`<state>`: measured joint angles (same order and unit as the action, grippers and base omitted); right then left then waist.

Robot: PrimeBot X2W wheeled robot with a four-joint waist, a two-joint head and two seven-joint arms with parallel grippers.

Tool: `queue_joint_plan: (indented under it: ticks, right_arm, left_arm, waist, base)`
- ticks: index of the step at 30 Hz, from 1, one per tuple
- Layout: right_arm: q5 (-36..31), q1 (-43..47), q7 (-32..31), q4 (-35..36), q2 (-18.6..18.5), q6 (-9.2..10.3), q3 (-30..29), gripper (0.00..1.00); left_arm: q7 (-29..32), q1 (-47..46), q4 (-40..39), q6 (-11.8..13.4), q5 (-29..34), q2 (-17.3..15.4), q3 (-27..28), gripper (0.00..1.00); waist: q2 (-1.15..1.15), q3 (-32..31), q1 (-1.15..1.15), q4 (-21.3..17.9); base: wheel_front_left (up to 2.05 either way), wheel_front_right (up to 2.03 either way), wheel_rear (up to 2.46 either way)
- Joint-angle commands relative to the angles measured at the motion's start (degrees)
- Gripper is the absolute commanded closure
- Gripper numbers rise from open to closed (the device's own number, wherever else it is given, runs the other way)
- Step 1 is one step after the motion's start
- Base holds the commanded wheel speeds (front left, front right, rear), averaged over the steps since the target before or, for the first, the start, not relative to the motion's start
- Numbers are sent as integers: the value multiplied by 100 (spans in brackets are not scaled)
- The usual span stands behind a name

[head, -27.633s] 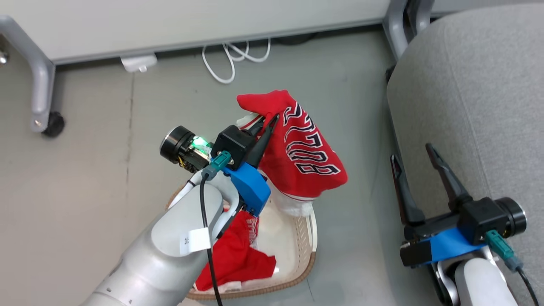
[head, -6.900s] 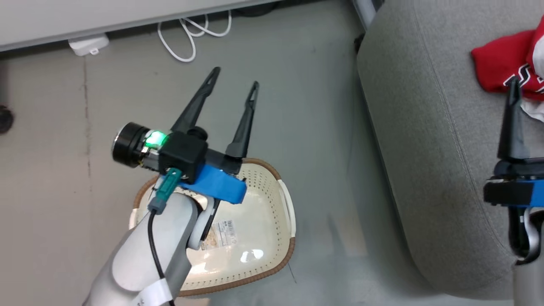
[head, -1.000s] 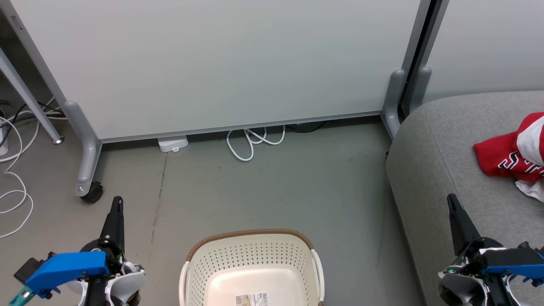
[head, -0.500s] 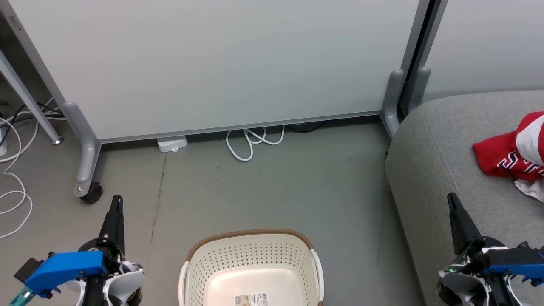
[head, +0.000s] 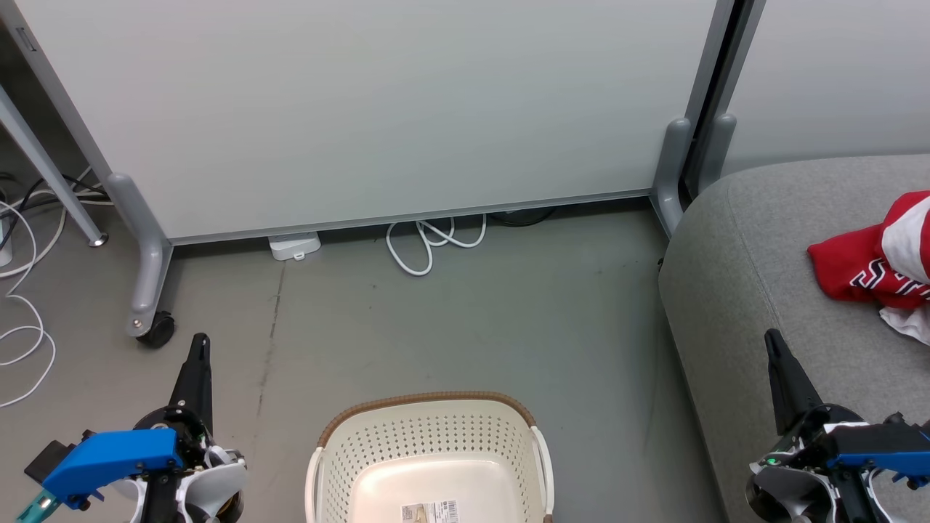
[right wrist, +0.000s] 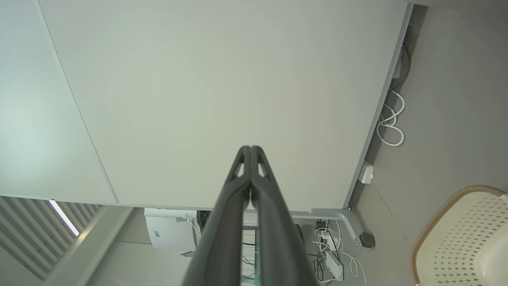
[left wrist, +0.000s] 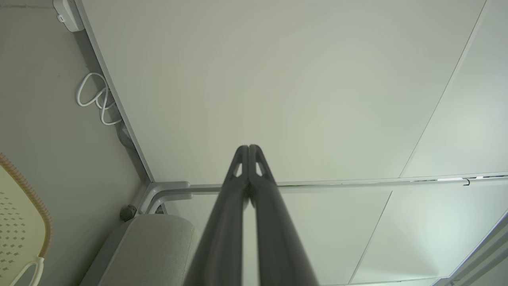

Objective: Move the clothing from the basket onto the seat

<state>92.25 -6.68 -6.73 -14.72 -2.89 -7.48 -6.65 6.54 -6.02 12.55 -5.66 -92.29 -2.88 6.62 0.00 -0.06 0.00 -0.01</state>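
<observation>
Both arms are parked low rn. Left gripper (head: 197,347) is clenched: fingertips pressed together in the left wrist view, nothing btwn them. Right gripper (head: 771,341) same deal, tips touching in its wrist view, nothing held. Both point fwd at the grey partition panel (head: 378,109).

Basket (head: 429,398) sits on the floor (head: 450,319) btwn the two grippers, right of the left one and left of the right one, apart from both. Its brown rim faces the panel, and a paper label (head: 430,512) shows on its cream bottom.

Clothing (head: 854,265) is a red bunch w/ white trim and black/white lettering, lying on the seat (head: 734,276). It's ahead of the right gripper and off to its right, well apart from the fingers. Part of it runs past the head view's right edge, so can't tell if it's one piece or two. The right gripper itself is over the seat's near left part; touching or not, can't tell.

Just ahead of the left gripper there's a caster (head: 156,333) on the panel's leg. A white cable (head: 429,250) loops on the floor at the panel's foot.
</observation>
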Motion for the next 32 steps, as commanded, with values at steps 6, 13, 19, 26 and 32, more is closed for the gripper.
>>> queue_joint_plan:
  ticks: [6,13,19,26,32]
  right_arm:
    - [10,-66,-1,18,3,-2,-9,100]
    - [11,-65,-1,18,3,-2,-9,100]
    - [11,-65,-1,18,3,-2,-9,100]
    - [11,-65,-1,18,3,-2,-9,100]
    - [10,-65,-1,18,3,-2,-9,100]
  left_arm:
    - [23,-70,-24,-24,-10,1,18,100]
    - [23,-69,-24,-24,-10,1,18,100]
    - [23,-69,-24,-24,-10,1,18,100]
    - [23,-69,-24,-24,-10,1,18,100]
    - [23,-69,-24,-24,-10,1,18,100]
  waist:
    - [0,0,0,0]
    - [0,0,0,0]
    - [0,0,0,0]
    - [0,0,0,0]
    - [0,0,0,0]
  base:
    - [0,0,0]
    - [0,0,0]
    - [0,0,0]
    - [0,0,0]
    - [0,0,0]
